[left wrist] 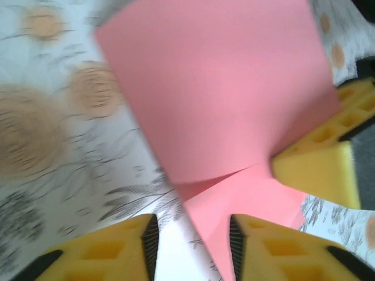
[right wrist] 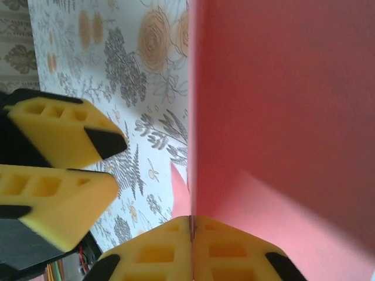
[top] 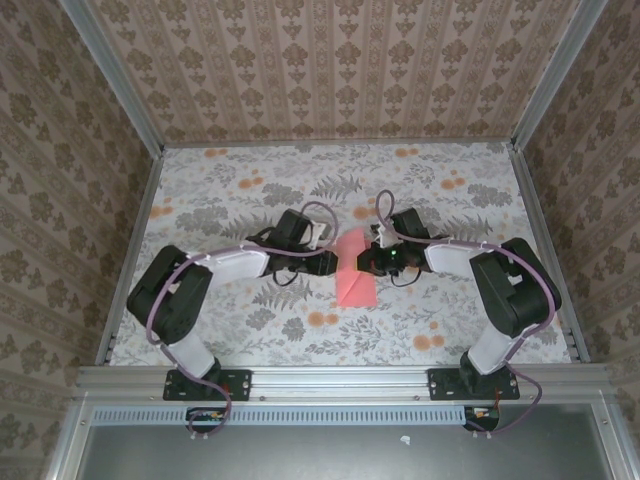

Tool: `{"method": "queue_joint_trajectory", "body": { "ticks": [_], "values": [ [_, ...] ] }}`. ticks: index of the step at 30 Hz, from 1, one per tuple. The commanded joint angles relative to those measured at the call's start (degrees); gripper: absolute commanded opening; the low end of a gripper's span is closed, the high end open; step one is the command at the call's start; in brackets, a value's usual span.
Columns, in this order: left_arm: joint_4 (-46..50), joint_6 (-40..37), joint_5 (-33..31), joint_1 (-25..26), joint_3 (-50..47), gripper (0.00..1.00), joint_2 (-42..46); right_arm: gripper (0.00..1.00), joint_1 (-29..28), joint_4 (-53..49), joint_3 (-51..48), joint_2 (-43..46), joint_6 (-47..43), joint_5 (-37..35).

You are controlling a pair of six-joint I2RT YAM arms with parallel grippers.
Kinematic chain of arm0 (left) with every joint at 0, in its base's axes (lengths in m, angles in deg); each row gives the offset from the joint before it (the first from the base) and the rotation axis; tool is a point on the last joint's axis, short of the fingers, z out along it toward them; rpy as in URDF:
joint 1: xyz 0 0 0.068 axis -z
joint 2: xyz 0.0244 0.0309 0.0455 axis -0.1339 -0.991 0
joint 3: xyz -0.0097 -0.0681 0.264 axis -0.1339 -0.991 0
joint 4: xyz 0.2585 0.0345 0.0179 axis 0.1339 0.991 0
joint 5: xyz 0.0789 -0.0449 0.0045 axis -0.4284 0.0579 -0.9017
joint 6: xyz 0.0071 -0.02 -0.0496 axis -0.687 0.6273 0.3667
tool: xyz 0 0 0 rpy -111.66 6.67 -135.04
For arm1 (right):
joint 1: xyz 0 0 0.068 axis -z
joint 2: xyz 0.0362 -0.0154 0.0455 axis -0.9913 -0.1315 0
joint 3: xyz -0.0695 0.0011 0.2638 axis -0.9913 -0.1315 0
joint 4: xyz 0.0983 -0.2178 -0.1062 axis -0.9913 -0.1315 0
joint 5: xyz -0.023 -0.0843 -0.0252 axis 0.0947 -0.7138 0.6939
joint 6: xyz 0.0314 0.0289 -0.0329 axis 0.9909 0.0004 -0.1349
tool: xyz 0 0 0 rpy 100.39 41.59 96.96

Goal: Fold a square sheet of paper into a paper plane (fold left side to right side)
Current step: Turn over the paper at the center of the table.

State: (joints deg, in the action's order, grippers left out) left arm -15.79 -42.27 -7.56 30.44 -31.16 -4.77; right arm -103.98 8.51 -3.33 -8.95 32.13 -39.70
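Near: sheet (top: 358, 288) at centre of table (top: 230, 190), near part flat on the floral surface. Looks unpinned there.

Mid: left gripper (left wrist: 193, 239) low at the sheet's left side, jaws partly apart. Holds nothing; a sheet edge running into the gap between them. Right gripper (right wrist: 191, 234) just beside it on the right, jaws pressed fully together on a sheet edge. Lifts that flap near upright.

Far: sheet's far tip beyond both grippers, untouched.

Risks, as judged from here:
- One pinch at one edge of thin paper: flap likely to sag or twist on the way over, giving a skewed crease.
- No hold-down on the flat layer: whole sheet liable to drag across the table with the right gripper instead of folding.
- Edge inside the parted left jaws: liable to snag or crumple on any left-arm move.
- Grippers nearly touching: chance of a knock, jolting the pinch loose.
- Hard pull against a snag: possible tear at the pinch.
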Motion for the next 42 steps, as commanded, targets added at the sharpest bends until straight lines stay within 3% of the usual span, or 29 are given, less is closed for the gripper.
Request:
{"method": "queue_joint_trajectory", "body": {
  "ticks": [1,8,9,15,20,30,36,42],
  "values": [
    [-6.9,4.8,2.5,-3.6,-4.2,0.51,6.3,0.02,0.9,-0.1,2.9,3.3,-0.7,1.6],
    [-15.8,11.5,7.2,-10.5,-11.8,1.00,20.6,0.01,5.4,5.6,7.3,9.6,1.9,8.0],
    [-16.9,12.1,8.0,-10.9,-12.3,1.00,22.8,0.01,6.0,6.4,8.1,10.4,2.3,9.0],
    [-22.8,15.5,14.2,-11.5,-10.7,1.00,30.4,0.02,6.9,13.7,13.4,14.1,7.3,14.8],
    [-29.4,18.3,19.6,-9.9,-6.5,1.00,28.9,0.03,6.4,23.6,17.2,14.5,16.3,17.9],
    [-33.5,19.7,20.3,-7.6,-1.4,0.99,24.5,0.03,2.1,25.4,22.0,15.3,19.8,19.6],
    [-38.2,21.9,20.8,-7.4,-1.1,0.86,23.4,0.03,1.2,27.4,20.9,15.5,21.9,20.2],
    [-39.4,22.6,21.5,-7.0,-1.0,0.65,23.6,0.04,1.2,27.4,19.1,15.8,22.1,20.6]
  ]
}}
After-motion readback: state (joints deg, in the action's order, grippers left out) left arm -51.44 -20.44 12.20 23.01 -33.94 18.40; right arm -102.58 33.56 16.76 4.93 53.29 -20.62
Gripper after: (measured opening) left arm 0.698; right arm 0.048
